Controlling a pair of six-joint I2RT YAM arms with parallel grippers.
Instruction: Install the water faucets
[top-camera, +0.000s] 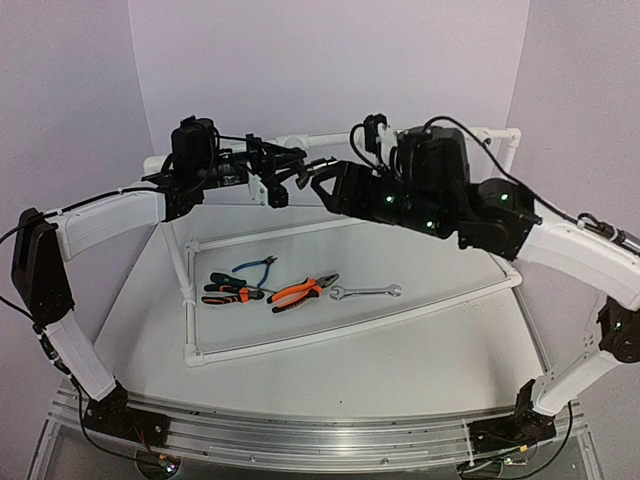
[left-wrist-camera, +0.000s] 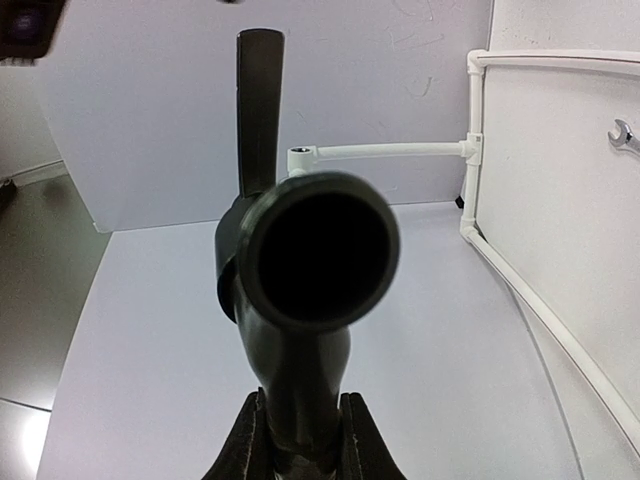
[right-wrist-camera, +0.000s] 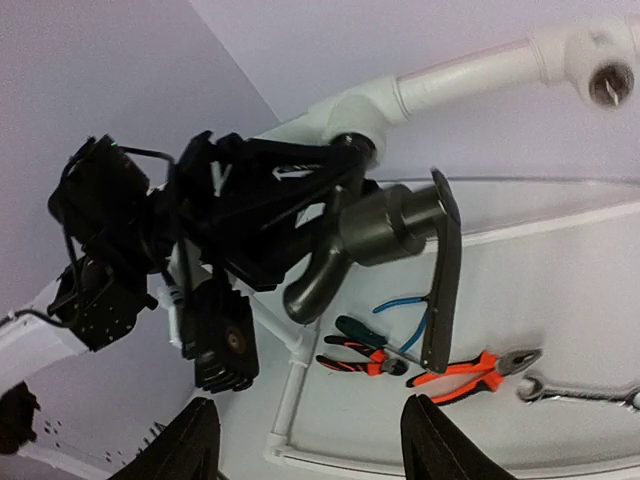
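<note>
Table: We see a white tabletop (top-camera: 400, 350) with pale walls behind it.
Pipe frame: A white plastic pipe frame (top-camera: 350, 320) lies flat on the table as a rectangle, with a raised rail along the back. At one end of the rail, an elbow fitting (right-wrist-camera: 605, 85) shows a metal-lined mouth.
Arms: The left arm (top-camera: 110, 215) and the right arm (top-camera: 580, 250) both reach inward above the back of the frame. Their tips come close together near the rail.
Left gripper: The left gripper (left-wrist-camera: 305, 455) is clamped on the lower body of the water faucet, with one dark finger pressed against each side.
Right gripper: We see the right gripper (right-wrist-camera: 315, 440) with its fingers spread wide and nothing between them. It faces the faucet from just beside it.
Water faucet: The dark grey water faucet (right-wrist-camera: 385, 225) is held in the air near the back rail, off the table. Its round spout mouth faces the left wrist camera, and a flat lever handle (left-wrist-camera: 258, 110) sticks out from its body.
Tools: Inside the frame lie orange-handled pliers (top-camera: 303, 292). To their left are dark-and-orange-handled pliers (top-camera: 228, 292) and blue-handled cutters (top-camera: 255, 267). To their right is a silver open-end wrench (top-camera: 366, 292).
</note>
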